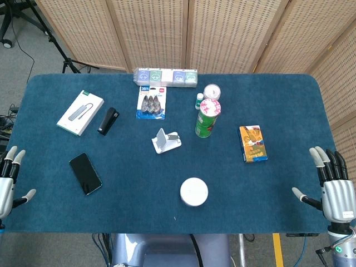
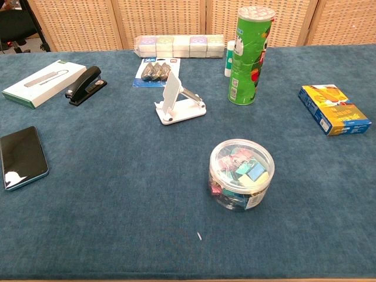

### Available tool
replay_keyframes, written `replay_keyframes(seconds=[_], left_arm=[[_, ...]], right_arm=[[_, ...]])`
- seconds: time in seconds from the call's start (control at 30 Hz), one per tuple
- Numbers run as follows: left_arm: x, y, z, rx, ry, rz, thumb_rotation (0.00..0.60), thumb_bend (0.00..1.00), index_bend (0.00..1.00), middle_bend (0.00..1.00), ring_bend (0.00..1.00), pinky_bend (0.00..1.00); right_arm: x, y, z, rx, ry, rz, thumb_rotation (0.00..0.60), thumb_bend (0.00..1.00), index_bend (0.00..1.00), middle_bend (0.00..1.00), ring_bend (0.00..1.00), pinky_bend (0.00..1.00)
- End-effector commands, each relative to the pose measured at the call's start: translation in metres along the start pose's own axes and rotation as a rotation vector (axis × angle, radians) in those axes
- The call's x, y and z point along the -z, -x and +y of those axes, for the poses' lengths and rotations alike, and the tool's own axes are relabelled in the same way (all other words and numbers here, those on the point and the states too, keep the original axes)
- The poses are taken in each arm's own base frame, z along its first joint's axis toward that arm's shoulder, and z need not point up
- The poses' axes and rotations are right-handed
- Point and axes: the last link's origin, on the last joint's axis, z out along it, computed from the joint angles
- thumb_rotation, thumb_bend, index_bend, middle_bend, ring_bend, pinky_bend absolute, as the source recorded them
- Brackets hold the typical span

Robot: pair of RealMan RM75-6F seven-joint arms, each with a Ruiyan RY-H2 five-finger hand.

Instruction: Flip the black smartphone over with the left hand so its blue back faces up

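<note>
fingers: spread, holding nothing, on left hand [image 1: 6,181] and right hand [image 1: 332,186] | smartphone [image 1: 85,173] screen-up (untouched)

- The table [image 1: 267,211] is covered in blue cloth.
- The phone [image 1: 85,173] lies screen up near the left edge, toward the front, set at an angle.
- The left hand [image 1: 8,181] hangs at the front left corner, fingers spread, holding nothing, well apart from the phone.
- The right hand [image 1: 331,186] sits at the front right corner, fingers spread and empty.
- A white box [image 1: 80,112] and a black stapler [image 1: 108,120] lie side by side toward the back left.
- A white stand [image 1: 165,141] sits mid-table.
- A round tub [image 1: 194,191] stands near the front edge.
- A green can [image 1: 208,118] stands upright right of centre.
- A yellow-blue box [image 1: 253,143] lies toward the right edge.
</note>
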Motion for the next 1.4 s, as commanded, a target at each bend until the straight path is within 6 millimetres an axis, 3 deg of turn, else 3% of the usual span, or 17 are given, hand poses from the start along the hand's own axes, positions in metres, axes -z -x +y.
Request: replay_keyframes(seconds=[0.03, 0.3, 0.43, 0.57, 0.9, 1.4], left_arm=[[0.000, 0.003, 0.000, -0.004, 0.011, -0.044, 0.600, 0.13, 0.00, 0.00, 0.00, 0.02], [-0.004, 0.022, -0.003, -0.034, 0.098, -0.153, 0.600, 0.15, 0.00, 0.00, 0.00, 0.02], [-0.007, 0.045, -0.015, -0.037, 0.151, -0.235, 0.600, 0.19, 0.00, 0.00, 0.00, 0.02], [-0.017, 0.067, -0.019, 0.022, 0.215, -0.321, 0.600, 0.26, 0.10, 0.00, 0.00, 0.02], [-0.044, 0.092, -0.007, -0.023, 0.307, -0.296, 0.600, 0.36, 0.25, 0.00, 0.00, 0.02], [-0.050, 0.122, -0.001, -0.011, 0.312, -0.299, 0.600, 0.36, 0.25, 0.00, 0.00, 0.02]], right_arm=[[0.000, 0.001, 0.000, 0.003, 0.001, -0.004, 0.600, 0.00, 0.02, 0.00, 0.00, 0.00], [0.000, 0.000, 0.000, -0.001, 0.002, -0.004, 0.600, 0.00, 0.02, 0.00, 0.00, 0.00], [0.000, -0.001, -0.001, -0.001, 0.002, 0.000, 0.600, 0.00, 0.02, 0.00, 0.00, 0.00], [0.000, 0.001, -0.001, 0.001, 0.005, -0.007, 0.600, 0.00, 0.02, 0.00, 0.00, 0.00], [0.000, 0.002, -0.001, 0.006, 0.014, -0.005, 0.600, 0.00, 0.02, 0.00, 0.00, 0.00], [-0.001, 0.002, 0.001, 0.005, 0.025, -0.009, 0.600, 0.00, 0.02, 0.00, 0.00, 0.00]])
